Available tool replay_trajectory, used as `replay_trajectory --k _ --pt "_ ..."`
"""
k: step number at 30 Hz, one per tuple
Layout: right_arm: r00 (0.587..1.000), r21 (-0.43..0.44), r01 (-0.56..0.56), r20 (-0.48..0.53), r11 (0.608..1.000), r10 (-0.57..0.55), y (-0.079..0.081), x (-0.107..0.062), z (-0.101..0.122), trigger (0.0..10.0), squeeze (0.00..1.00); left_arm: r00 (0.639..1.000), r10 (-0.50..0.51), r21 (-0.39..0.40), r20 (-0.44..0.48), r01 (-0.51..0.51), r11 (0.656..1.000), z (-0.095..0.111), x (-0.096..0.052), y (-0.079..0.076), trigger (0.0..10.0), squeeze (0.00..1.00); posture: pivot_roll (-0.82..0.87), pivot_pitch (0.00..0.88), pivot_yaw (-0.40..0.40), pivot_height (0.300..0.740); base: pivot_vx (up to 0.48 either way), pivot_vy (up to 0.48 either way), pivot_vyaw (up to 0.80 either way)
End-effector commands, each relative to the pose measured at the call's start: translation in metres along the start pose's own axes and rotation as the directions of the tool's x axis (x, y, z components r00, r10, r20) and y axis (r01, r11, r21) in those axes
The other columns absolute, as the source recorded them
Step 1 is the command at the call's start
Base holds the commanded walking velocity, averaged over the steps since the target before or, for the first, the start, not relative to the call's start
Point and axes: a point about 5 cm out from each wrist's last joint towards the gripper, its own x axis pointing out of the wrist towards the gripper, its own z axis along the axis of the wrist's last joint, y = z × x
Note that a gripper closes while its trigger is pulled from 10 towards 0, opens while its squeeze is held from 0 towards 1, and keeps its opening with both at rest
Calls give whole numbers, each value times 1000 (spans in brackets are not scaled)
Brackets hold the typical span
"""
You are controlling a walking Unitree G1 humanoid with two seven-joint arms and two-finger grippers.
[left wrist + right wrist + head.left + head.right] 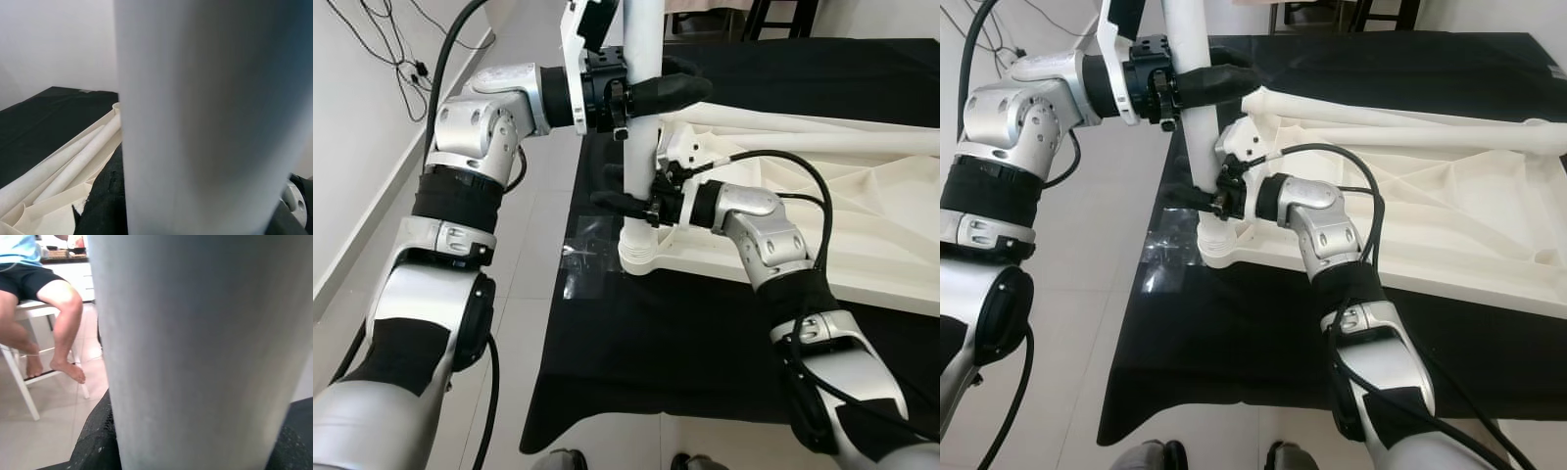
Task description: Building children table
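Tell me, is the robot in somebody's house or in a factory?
Probably a house. The floor is pale tile, a person sits barefoot on a white stool near what looks like a kitchen counter, and dark chairs stand behind the black cloth.

— Any lettering, label or number I can read here?
— None. My white leg (642, 117), the tabletop (862, 206) at three o'clock and the black cloth (636, 343) all look blank.
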Motion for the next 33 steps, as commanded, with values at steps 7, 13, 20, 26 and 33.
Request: replay_trajectory --k 7,13,20,26,33 --pt "1000 24 -22 21 999 21 0 7 -2 0 0 996 -78 -11 -44 77 997 -9 10 -9 0 0 48 160 35 740 0 0 0" --pt "960 48 272 -85 961 -267 12 4 -41 0 0 999 26 -15 -40 -27 1000 -6 14 1 10000 0 44 156 32 740 0 0 0" --pt "676 -24 709 -262 705 -689 62 7 -74 0 0 996 84 -29 -37 -85 996 -3 9 8 10000 0 41 157 42 740 0 0 0" --pt "689 -8 705 -226 709 -689 69 21 -75 0 0 994 91 -20 -59 -92 996 -6 11 8 10000 0 45 141 35 740 0 0 0" --pt "655 -12 737 -234 676 -718 70 24 -69 0 0 995 82 -15 -53 -83 996 -5 10 8 0 0 44 135 38 740 0 0 0"
